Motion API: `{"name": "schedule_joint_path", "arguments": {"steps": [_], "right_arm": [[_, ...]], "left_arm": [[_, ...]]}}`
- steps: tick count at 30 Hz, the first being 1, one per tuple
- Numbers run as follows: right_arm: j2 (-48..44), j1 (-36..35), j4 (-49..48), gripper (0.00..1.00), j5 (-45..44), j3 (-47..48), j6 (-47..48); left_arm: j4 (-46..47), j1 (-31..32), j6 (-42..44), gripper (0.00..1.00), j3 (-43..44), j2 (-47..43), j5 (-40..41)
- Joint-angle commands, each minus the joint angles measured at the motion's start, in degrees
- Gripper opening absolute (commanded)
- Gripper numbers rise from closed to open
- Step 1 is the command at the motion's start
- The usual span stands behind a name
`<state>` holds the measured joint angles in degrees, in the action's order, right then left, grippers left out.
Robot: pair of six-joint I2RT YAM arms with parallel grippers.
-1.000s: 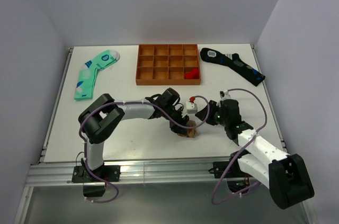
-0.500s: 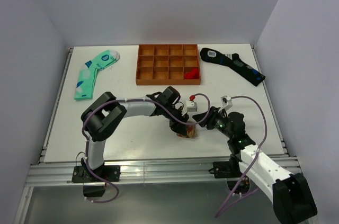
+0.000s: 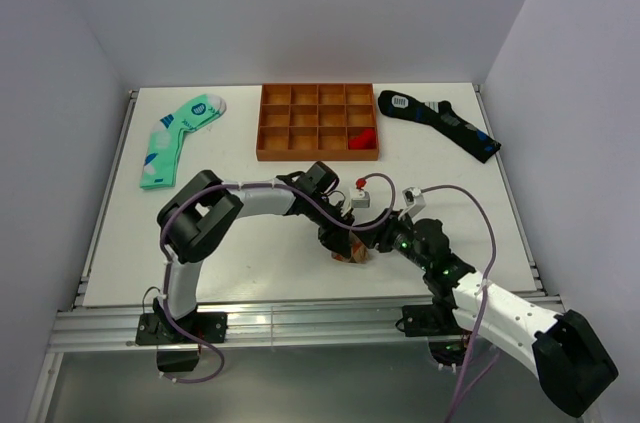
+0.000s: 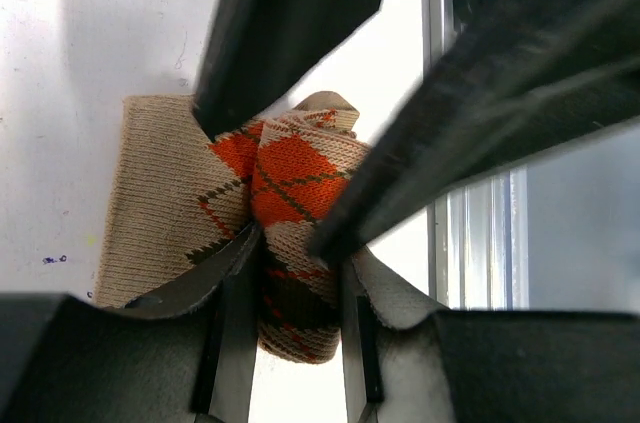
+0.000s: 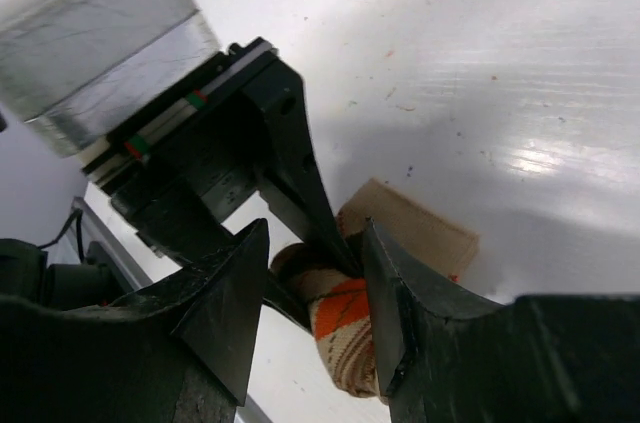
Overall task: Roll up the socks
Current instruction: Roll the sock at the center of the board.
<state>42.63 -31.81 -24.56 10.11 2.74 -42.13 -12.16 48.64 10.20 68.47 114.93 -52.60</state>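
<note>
The tan argyle sock (image 3: 352, 251), with orange-red and cream diamonds, lies near the table's front edge, partly rolled, with a flat tan end still on the table. My left gripper (image 3: 344, 240) is shut on the roll; in the left wrist view its jaws (image 4: 292, 315) pinch the sock (image 4: 295, 168) from both sides. My right gripper (image 3: 372, 243) stands open right beside it. In the right wrist view its jaws (image 5: 315, 293) straddle the roll (image 5: 345, 335) and one black left finger (image 5: 292, 165). Its fingers (image 4: 455, 113) cross the top of the left wrist view.
An orange compartment tray (image 3: 318, 123) holding a red item (image 3: 364, 138) sits at the back. A mint-green sock (image 3: 178, 135) lies back left, a black sock (image 3: 438, 123) back right. The table's front edge and metal rail (image 3: 300, 315) run close in front of the roll.
My right arm has swung in low from the right and its jaws have widened around the roll. The left gripper has kept its hold and stayed in place.
</note>
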Motion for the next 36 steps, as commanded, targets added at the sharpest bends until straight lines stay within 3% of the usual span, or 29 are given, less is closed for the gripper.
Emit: {"name": "schedule_joint_path", "arguments": {"steps": [1,7,13,18,28,31,36], "right_arm": [[-1.32,-2.2,-1.72,0.5,-5.27,-4.85,-1.11],[-0.8,-6.5,-3.65,0.5,-8.96,-7.93,-2.96],[0.26,-12.21,3.19,0.49,-16.35,-6.0,-6.91],[-3.33,-17.49,14.52,0.48,-20.83,-3.36,-11.31],[-8.0,-22.24,50.28,0.48,-31.82,22.8,-4.03],[-7.22,-22.24,50.32,0.49,-27.79,26.07,0.01],[4.37,-23.64,56.8,0.47,-26.02,31.96,4.33]], "left_arm": [[-8.84,0.75,0.44,0.0,-1.93,3.81,3.2],[-10.25,0.66,1.05,0.0,-1.23,3.81,3.11],[-10.25,0.31,1.05,0.0,-1.76,3.54,3.47],[-10.86,0.22,1.76,0.0,-2.2,4.16,4.26],[-16.31,0.22,2.64,0.0,0.96,8.37,2.76],[-17.71,0.31,2.9,0.0,2.02,9.43,2.5],[-18.07,0.31,2.81,0.0,2.29,8.38,2.41]]}}
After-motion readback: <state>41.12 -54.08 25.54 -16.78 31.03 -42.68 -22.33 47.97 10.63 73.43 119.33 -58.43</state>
